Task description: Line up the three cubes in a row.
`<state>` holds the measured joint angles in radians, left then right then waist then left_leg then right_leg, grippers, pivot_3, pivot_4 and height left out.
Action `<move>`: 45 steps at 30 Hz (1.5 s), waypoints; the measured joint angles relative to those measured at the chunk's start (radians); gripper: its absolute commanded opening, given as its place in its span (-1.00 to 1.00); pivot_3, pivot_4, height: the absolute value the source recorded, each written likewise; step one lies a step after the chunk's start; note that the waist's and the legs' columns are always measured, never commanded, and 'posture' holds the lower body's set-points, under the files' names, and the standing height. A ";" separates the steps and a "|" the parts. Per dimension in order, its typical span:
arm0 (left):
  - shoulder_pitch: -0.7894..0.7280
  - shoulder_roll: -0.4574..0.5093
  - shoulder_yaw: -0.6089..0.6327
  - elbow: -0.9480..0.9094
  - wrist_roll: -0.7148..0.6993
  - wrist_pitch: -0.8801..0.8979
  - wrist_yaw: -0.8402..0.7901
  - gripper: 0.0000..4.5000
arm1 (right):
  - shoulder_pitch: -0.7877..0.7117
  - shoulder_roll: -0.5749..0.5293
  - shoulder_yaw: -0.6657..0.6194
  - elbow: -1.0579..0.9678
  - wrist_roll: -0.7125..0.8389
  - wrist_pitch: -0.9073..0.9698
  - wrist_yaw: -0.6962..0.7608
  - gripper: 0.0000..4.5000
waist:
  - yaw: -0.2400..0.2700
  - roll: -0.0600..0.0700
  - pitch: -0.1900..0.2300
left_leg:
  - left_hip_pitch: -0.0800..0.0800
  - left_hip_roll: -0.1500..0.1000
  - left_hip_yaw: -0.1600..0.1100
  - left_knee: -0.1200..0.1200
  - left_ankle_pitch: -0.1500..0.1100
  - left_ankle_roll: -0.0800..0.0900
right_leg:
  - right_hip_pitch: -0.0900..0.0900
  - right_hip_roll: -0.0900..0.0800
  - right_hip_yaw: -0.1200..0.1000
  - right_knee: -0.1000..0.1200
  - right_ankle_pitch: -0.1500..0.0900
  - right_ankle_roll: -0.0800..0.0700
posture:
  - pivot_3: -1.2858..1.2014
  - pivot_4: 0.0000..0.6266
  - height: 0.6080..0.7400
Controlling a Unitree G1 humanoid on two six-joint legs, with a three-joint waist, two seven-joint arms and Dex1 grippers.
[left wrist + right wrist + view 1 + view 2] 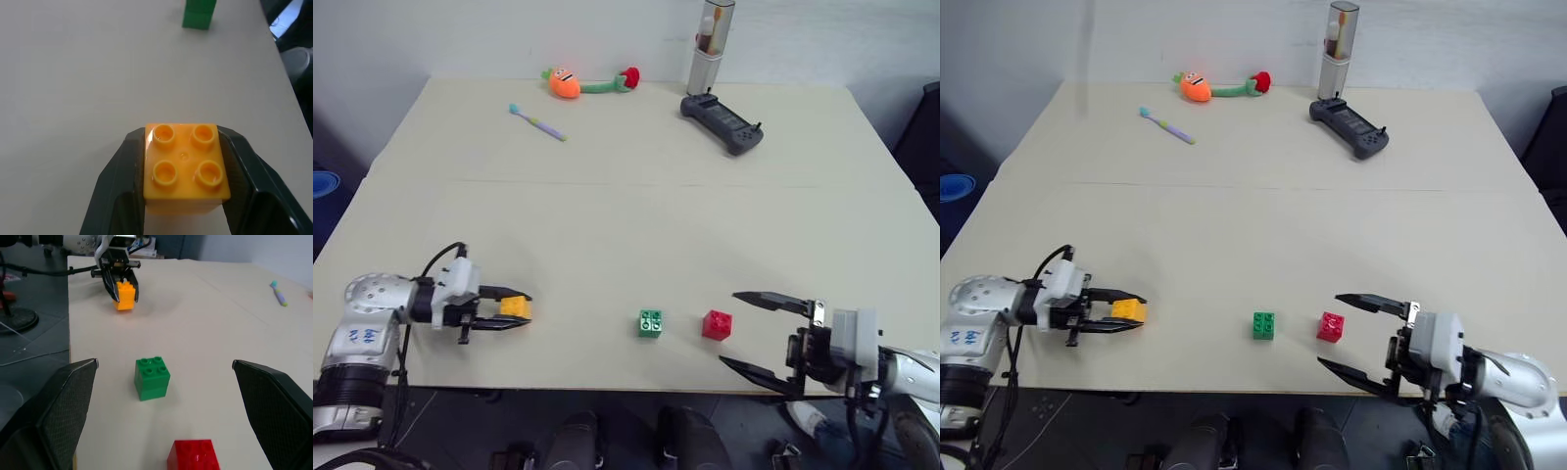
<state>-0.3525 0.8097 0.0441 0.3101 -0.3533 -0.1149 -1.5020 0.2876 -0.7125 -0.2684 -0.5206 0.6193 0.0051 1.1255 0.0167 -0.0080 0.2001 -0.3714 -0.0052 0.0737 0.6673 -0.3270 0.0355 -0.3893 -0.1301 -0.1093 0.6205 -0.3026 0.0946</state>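
Right gripper [751,329] stands spread just right of the red cube [717,324]; left gripper [514,307] pinches the yellow cube [516,306], well left of the green cube [650,322].
Left wrist view: green lies straight ahead of yellow.
Right wrist view: yellow sits beyond green, slightly off the red-green line.

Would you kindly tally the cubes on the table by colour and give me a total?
Green cube: 1
Red cube: 1
Yellow-orange cube: 1, clamped in the left end effector
Total: 3 cubes
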 measured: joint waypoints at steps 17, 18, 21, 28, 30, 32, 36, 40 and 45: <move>-0.098 -0.098 -0.290 -0.077 0.065 -0.077 0.002 -0.32 | 0.143 -0.032 -0.096 -0.178 0.095 0.113 -0.026 1.00 | 0.011 0.000 0.000 | 0.001 0.000 0.001 0.002 0.000 0.001 | 0.000 0.000 0.002 0.000 0.000 0.000 | 0.03 -0.52 1.00; -0.100 -0.103 -0.294 -0.085 0.073 -0.068 0.003 -0.32 | 0.137 -0.031 -0.096 -0.180 0.095 0.113 -0.030 1.00 | 0.010 0.000 0.000 | 0.001 0.000 0.001 0.002 0.000 0.001 | 0.000 0.000 0.002 0.000 0.000 0.000 | 0.03 -0.52 1.00; -0.101 -0.103 -0.297 -0.099 0.089 -0.072 0.005 -0.32 | 0.129 -0.028 -0.092 -0.180 0.094 0.112 -0.041 1.00 | 0.010 0.001 0.000 | 0.001 0.000 0.001 0.002 0.000 0.001 | 0.000 0.000 0.002 0.000 0.000 0.000 | 0.03 -0.52 1.00; -0.122 -0.174 -0.291 -0.062 0.128 -0.087 0.088 -0.32 | 0.117 -0.021 -0.063 -0.180 0.078 0.112 -0.060 1.00 | 0.030 0.003 -0.002 | 0.003 0.000 -0.002 0.010 -0.001 0.003 | 0.006 -0.001 0.000 -0.001 0.001 0.001 | 0.03 -0.52 1.00; -0.130 -0.184 -0.291 -0.058 0.139 -0.087 0.105 -0.32 | 0.112 -0.020 -0.051 -0.180 0.073 0.111 -0.061 1.00 | 0.036 0.003 -0.002 | 0.002 0.000 -0.004 0.012 -0.002 0.004 | 0.007 -0.001 0.000 -0.001 0.001 0.002 | 0.03 -0.52 1.00; -0.136 -0.188 -0.291 -0.056 0.145 -0.088 0.114 -0.32 | 0.109 -0.020 -0.051 -0.180 0.071 0.111 -0.062 1.00 | 0.037 0.003 -0.002 | 0.002 0.000 -0.004 0.012 -0.003 0.004 | 0.008 -0.002 0.000 -0.002 0.001 0.002 | 0.03 -0.52 1.00; -0.141 -0.195 -0.290 -0.056 0.150 -0.078 0.121 -0.32 | 0.100 -0.020 -0.045 -0.180 0.070 0.110 -0.068 1.00 | 0.035 0.004 -0.002 | 0.002 0.000 -0.005 0.012 -0.003 0.004 | 0.008 -0.001 -0.001 -0.003 0.001 0.002 | 0.03 -0.52 1.00; -0.141 -0.201 -0.290 -0.055 0.150 -0.070 0.131 -0.32 | 0.099 -0.016 -0.042 -0.180 0.068 0.110 -0.070 1.00 | 0.035 0.004 -0.002 | 0.002 0.000 -0.006 0.013 -0.003 0.004 | 0.010 -0.001 -0.003 -0.004 0.001 0.002 | 0.03 -0.52 1.00; -0.141 -0.201 -0.291 -0.048 0.160 -0.058 0.133 0.12 | 0.100 -0.005 -0.039 -0.180 0.062 0.110 -0.071 1.00 | 0.034 0.004 -0.002 | 0.002 0.000 -0.007 0.013 -0.004 0.004 | 0.010 -0.001 -0.003 -0.004 0.001 0.002 | 0.03 -0.52 1.00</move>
<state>-0.4930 0.6083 -0.2471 0.2622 -0.1932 -0.1727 -1.3689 0.3874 -0.7174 -0.3073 -0.7010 0.6817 0.1148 1.0550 0.0506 -0.0037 0.1978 -0.3692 -0.0051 0.0671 0.6800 -0.3305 0.0398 -0.3791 -0.1314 -0.1127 0.6161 -0.3017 0.0962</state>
